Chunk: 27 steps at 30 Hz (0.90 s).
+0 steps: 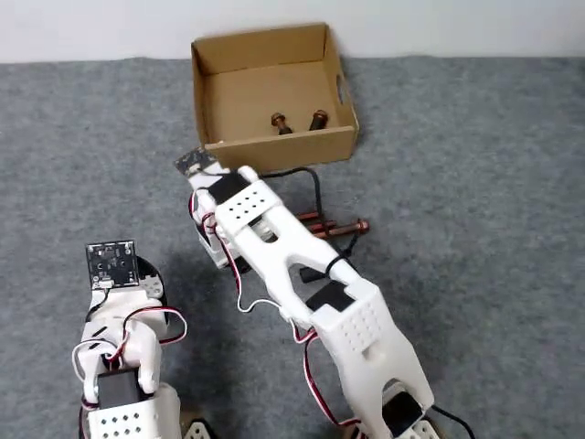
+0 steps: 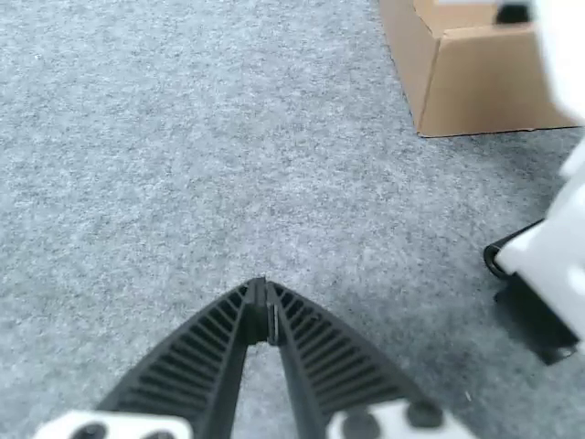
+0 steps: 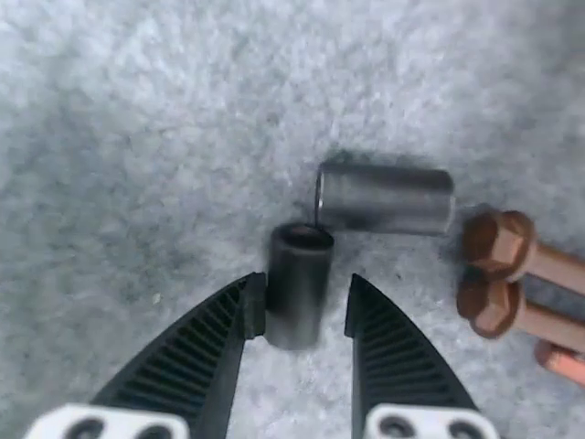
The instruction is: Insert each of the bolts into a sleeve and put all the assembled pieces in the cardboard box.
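Observation:
In the right wrist view my right gripper [image 3: 306,283] is open, low over the grey carpet, with a dark sleeve [image 3: 297,293] between its fingers. One finger [image 3: 249,306] touches the sleeve and the other stands a little off it. A second dark sleeve [image 3: 386,198] lies just beyond. Three copper-coloured bolts [image 3: 498,245] lie side by side next to the sleeves; from above the bolts [image 1: 338,226] poke out beside the right arm [image 1: 274,238]. My left gripper [image 2: 265,311] is shut on nothing over bare carpet. The cardboard box [image 1: 206,64] holds two assembled pieces [image 1: 281,123].
The left arm [image 1: 119,357] sits at the near left, away from the parts. In the left wrist view the cardboard box [image 2: 475,82] stands ahead and the other arm's white body [image 2: 548,256] is close by. Grey carpet stretches free on both sides of the box.

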Available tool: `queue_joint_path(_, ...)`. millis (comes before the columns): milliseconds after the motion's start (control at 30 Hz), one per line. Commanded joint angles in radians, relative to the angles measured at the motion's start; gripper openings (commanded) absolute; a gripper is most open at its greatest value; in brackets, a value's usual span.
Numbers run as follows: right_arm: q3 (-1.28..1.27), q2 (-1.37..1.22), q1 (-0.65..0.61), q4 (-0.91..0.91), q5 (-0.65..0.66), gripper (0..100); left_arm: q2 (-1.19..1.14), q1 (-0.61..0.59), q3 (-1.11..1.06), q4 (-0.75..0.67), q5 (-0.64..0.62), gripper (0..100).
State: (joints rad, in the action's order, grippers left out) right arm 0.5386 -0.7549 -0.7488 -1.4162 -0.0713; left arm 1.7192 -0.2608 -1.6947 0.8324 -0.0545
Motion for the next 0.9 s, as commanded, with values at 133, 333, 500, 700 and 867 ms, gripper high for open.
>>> queue_joint_path(133, 0.037, -0.050, 0.001, 0.027, -0.009, 6.2, 0.002, -0.005, 0.005, -0.031, -0.009, 1)
queue_joint_path(333, 0.038, 0.005, 0.001, -0.005, -0.041, 0.6, 0.002, 0.011, 0.005, -0.031, -0.008, 1)
queue_joint_path(500, 0.038, 0.127, 0.002, -0.128, -0.173, 0.8, 0.002, 0.015, 0.005, -0.031, -0.008, 1)
queue_joint_path(700, 0.032, 0.268, 0.008, -0.262, -0.258, 0.8, 0.002, 0.015, 0.005, -0.031, -0.008, 1)
queue_joint_path(867, 0.032, 0.398, 0.010, -0.349, -0.301, 0.8, 0.002, 0.017, 0.005, -0.031, -0.008, 1)
